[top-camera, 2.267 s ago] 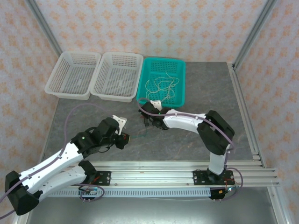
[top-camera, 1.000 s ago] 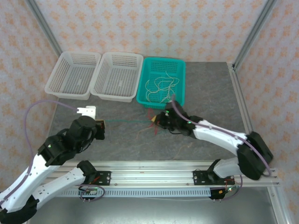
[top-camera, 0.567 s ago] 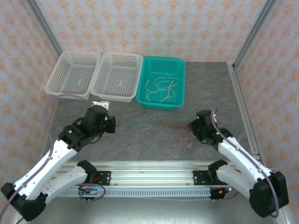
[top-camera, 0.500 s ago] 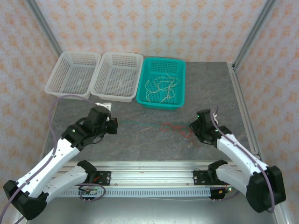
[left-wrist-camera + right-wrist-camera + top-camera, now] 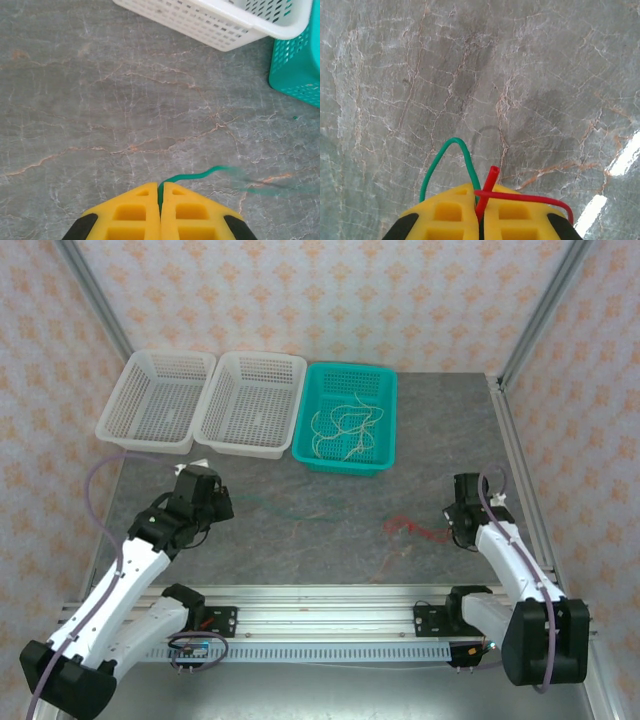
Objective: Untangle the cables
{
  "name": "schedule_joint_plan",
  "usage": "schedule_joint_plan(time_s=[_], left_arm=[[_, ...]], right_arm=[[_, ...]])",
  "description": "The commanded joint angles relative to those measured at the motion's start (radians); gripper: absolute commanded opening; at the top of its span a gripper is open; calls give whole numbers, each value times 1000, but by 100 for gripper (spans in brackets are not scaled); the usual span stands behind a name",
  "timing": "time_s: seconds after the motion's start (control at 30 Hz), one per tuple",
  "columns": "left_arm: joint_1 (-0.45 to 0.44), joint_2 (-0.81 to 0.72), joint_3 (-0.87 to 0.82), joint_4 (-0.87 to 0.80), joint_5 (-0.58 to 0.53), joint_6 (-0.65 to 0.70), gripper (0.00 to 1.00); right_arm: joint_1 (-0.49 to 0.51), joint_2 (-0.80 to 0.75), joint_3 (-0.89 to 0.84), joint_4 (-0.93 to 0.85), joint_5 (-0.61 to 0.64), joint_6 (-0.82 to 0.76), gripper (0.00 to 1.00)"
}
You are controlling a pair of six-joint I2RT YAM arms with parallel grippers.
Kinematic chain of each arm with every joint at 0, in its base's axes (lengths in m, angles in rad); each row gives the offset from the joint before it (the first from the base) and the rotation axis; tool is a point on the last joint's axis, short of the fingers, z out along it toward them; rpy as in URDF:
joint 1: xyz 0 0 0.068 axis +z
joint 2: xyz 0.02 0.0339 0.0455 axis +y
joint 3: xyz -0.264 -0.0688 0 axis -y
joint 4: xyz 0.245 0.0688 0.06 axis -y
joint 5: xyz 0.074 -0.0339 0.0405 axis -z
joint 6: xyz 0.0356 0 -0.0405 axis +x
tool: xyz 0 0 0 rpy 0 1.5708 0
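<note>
Now the left gripper (image 5: 160, 189) is clamped on one end of the green cable (image 5: 196, 175), trailing loose over the table (image 5: 350, 570), its far end short of the right gripper (image 5: 480, 192), which pinches a separate green piece together with the red cable (image 5: 530, 198).

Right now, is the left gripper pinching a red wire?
No, the left gripper is shut on a green cable.

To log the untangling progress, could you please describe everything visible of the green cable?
The green cable is a thin, flexible wire in smooth dark green insulation. One end is pinched in the shut left hand, and it runs rightward across the grey table. Its other end lies free near the middle of the table, short of the shut right hand, which pinches a separate green piece together with a red cable.
</note>
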Motion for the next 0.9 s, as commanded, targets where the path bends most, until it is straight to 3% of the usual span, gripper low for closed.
schedule_joint_plan(time_s=[0.0,0.23,0.3,0.47,0.6,0.7,0.77,0.87], left_arm=[[5,26,-43,69,41,-44,0],[6,3,4,1,-50,42,0],[6,-12,26,32,51,101,0],[4,-1,124,33,428,254,0],[3,58,285,-118,520,350,0],[3,57,385,-101,560,334,0],[4,67,461,-57,528,285,0],[3,133,612,-83,370,266,0]], right_arm=[[-6,12,1,-20,26,-55,7],[-8,-26,36,-64,134,-171,4],[-9,-20,44,-18,47,-213,4],[-3,19,69,14,-100,-220,2],[4,-2,48,47,-140,-184,3],[4,-22,42,54,-143,-165,3],[4,-30,43,54,-157,-159,3],[6,-36,48,49,-171,-156,3]])
